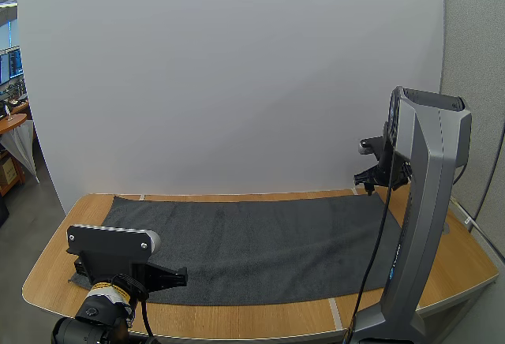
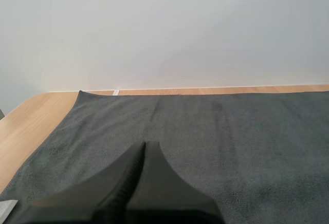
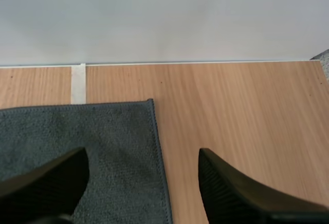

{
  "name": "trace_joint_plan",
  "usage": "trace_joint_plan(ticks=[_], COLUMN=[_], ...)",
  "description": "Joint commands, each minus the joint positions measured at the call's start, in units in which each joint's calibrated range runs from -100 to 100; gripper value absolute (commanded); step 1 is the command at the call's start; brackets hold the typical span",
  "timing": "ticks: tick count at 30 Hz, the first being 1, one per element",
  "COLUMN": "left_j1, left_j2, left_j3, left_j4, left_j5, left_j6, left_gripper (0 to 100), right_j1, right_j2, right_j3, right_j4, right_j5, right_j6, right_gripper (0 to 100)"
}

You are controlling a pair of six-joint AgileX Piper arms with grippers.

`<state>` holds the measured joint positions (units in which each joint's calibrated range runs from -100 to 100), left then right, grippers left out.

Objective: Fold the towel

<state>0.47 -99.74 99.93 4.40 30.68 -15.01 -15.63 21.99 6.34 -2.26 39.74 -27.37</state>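
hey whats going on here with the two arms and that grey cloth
Two robot arms are set up to fold a dark grey towel, which lies spread flat on the wooden table. No fold has been made yet. The left claw is shut on nothing, low over the towel near its near left corner. The right claw is open and straddles the towel's right edge by the far right corner, not yet pinching it.

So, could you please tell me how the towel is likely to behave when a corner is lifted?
The towel lies flat and thin with a napped surface, so it will probably be floppy and drape from a pinched corner. It looks light, and if pushed it would likely bunch up rather than slide whole on the smooth table.
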Motion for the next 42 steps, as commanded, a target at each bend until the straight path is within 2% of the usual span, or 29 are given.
trace_joint_plan(ticks=[1, 3, 7, 9, 16, 23, 35, 42], left_j1=[-0.30, -0.30, -0.30, -0.30, -0.30, -0.30, -0.30, -0.30], left_j2=[-0.26, -0.26, -0.26, -0.26, -0.26, -0.26, -0.26, -0.26], left_j3=[0.07, 0.07, 0.07, 0.07, 0.07, 0.07, 0.07, 0.07], left_j4=[-0.73, -0.73, -0.73, -0.73, -0.73, -0.73, -0.73, -0.73], left_j5=[-1.29, -1.29, -1.29, -1.29, -1.29, -1.29, -1.29, -1.29], left_j6=[0.03, 0.03, 0.03, 0.03, 0.03, 0.03, 0.03, 0.03], left_gripper=[0, 0, 0, 0, 0, 0, 0, 0], right_j1=[-0.71, -1.37, -3.10, -3.70, -3.87, -3.87, -3.81, -3.66], right_j2=[1.69, 3.19, 7.13, 9.06, 12.52, 12.79, 16.30, 17.04], right_j3=[-2.28, -5.10, -12.31, -15.73, -21.66, -21.92, -21.92, -21.92], right_j4=[2.26, 5.86, 18.65, 21.89, 22.58, 27.86, 28.20, 30.73], right_j5=[0.45, 3.59, 14.53, 20.05, 25.75, 23.67, 20.70, 24.46], right_j6=[-0.96, -3.41, -12.92, -14.52, -15.44, -20.41, -21.05, -22.14], right_gripper=[100, 100, 100, 100, 100, 100, 100, 100])
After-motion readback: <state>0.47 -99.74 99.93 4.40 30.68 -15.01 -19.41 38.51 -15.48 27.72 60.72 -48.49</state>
